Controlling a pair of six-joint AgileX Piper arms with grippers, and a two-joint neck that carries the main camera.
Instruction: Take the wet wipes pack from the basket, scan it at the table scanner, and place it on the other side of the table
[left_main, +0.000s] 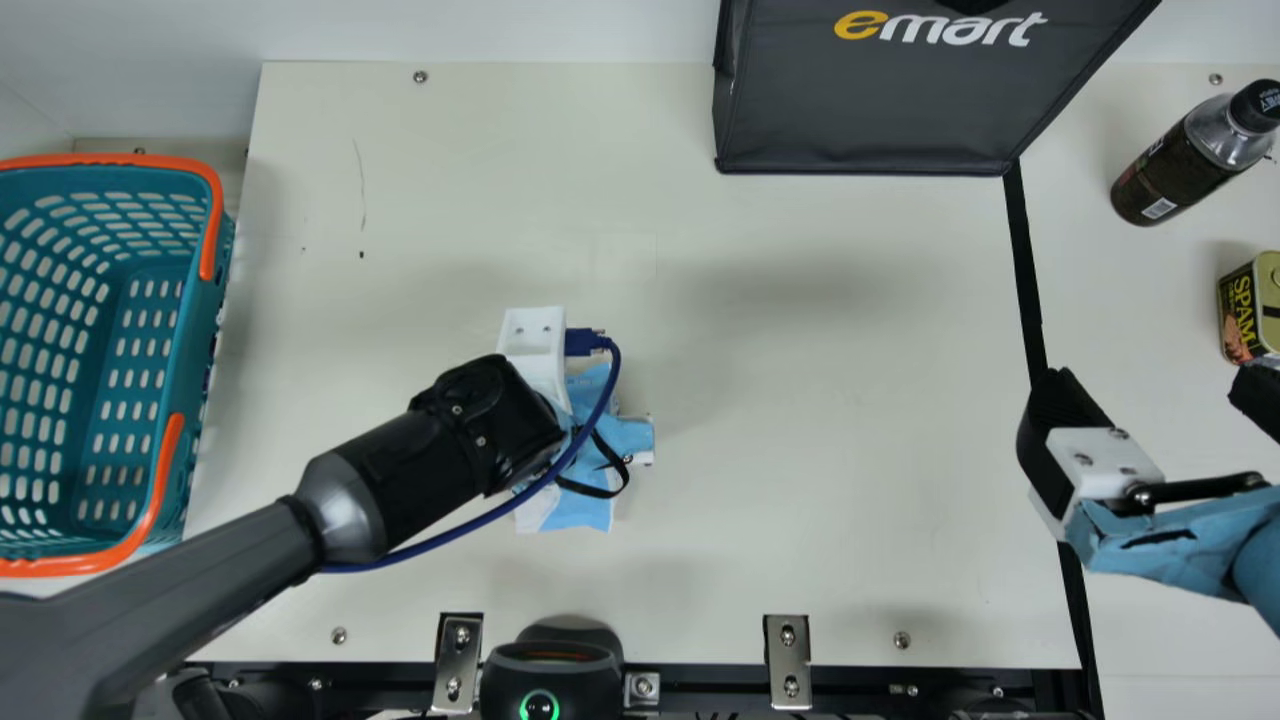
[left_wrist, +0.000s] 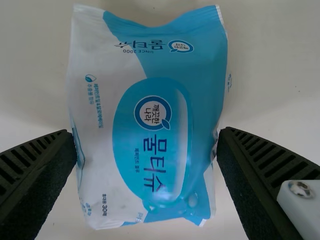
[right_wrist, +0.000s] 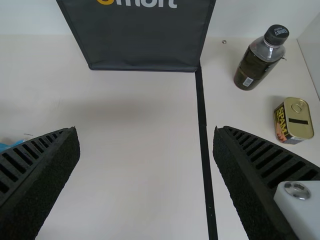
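Bracketing wet wipes pack (left_wrist: 150, 125) with wide-spread left claw (left_wrist: 146, 134), away from basket (left_main: 192, 340): showing removal done. Leaving scan unproven, needing placing near right claw (right_wrist: 145, 130), also spreading wide.

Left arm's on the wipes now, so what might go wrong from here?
Poor grip: the wet wipes pack nearly fills the gap between the left gripper's open fingers, so closing them may bunch the soft wrapper or let it slip.

Snag: the blue cable loops out beside that gripper and might catch during a lift or turn.

Missed scan: I see no barcode on the pack's upward face, so the scanner may need another side presented.
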